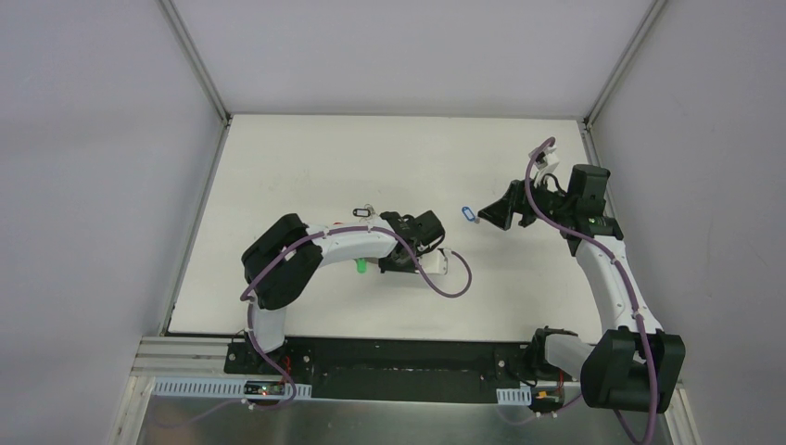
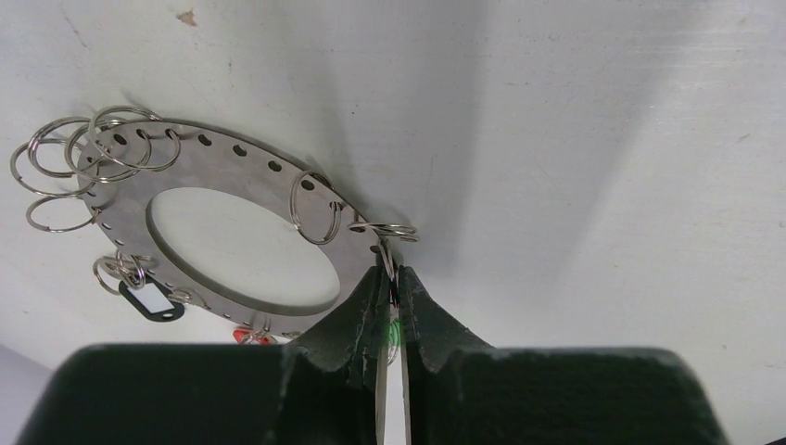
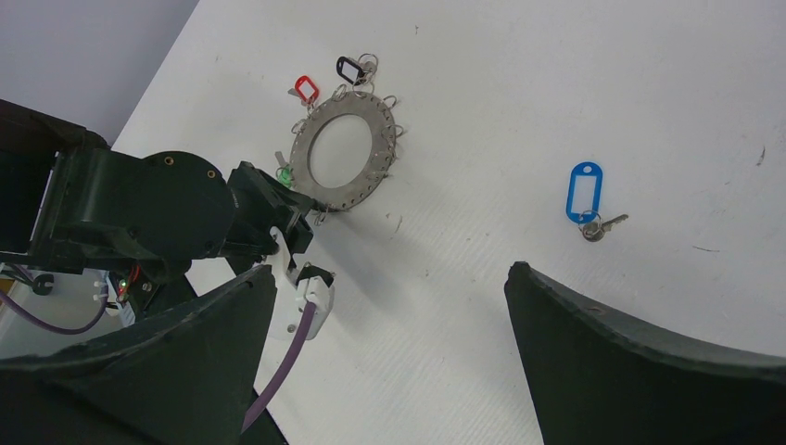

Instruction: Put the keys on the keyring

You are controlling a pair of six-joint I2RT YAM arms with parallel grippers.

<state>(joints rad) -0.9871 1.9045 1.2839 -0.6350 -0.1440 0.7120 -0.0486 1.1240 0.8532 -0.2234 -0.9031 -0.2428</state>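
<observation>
Probably light and slippery, the blue-tagged key (image 3: 586, 215) suits a tag pinch from the spread right hand (image 3: 389, 273); the left hand (image 2: 391, 278) pinches a split ring (image 2: 386, 230) on the keyring (image 2: 232, 162).

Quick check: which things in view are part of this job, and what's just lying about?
Job: keyring, pinched at its rim by the left claw; black-tag key, red-tag key and green-tag key by the ring; blue-tag key lying loose; right claw, open.
Not the job: purple cable; table.
</observation>
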